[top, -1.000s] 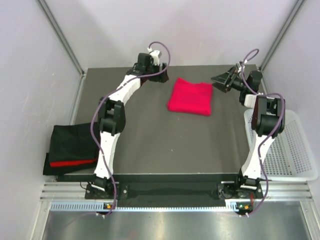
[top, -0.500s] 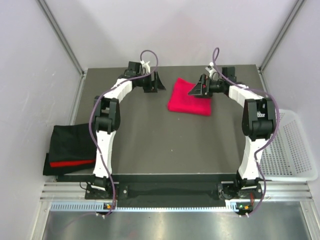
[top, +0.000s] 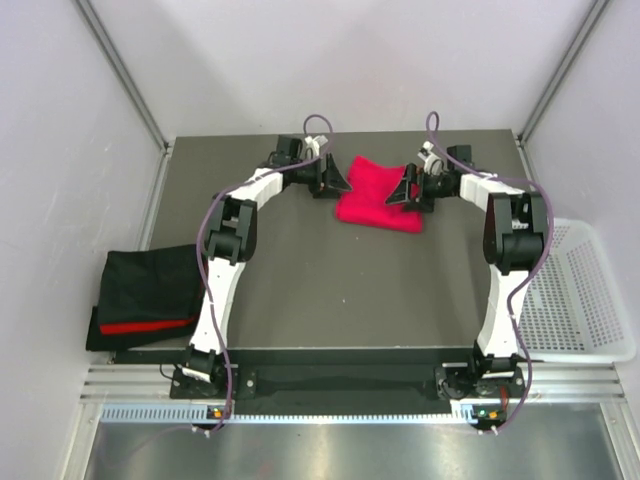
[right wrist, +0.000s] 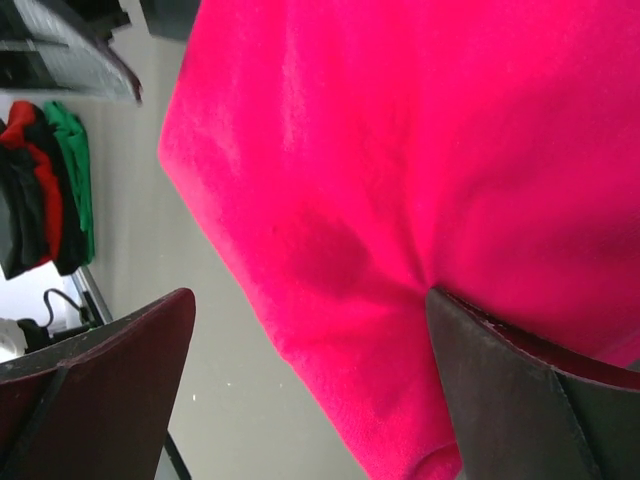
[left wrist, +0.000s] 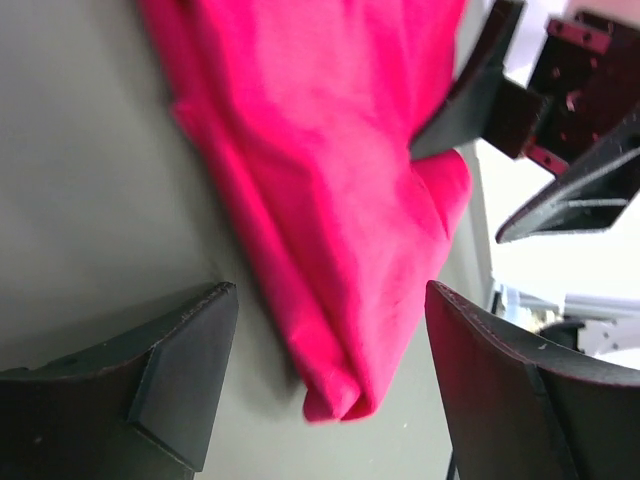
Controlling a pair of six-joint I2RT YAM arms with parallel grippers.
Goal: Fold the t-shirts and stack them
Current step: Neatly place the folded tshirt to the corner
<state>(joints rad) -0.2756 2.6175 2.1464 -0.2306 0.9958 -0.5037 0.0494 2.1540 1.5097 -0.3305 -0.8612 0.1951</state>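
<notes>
Moved inward, left gripper (top: 335, 180), right gripper (top: 404, 188) flanking magenta t-shirt (top: 375, 200), jaws spread empty, green shirt (right wrist: 70, 160) only in right wrist view

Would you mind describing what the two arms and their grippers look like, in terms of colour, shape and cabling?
The left arm and the right arm both have white link shells with black joint housings. A thin purple cable loops along each one. The left gripper and right gripper are black, with broad, flat, wedge-shaped fingers. No markings are legible.
</notes>
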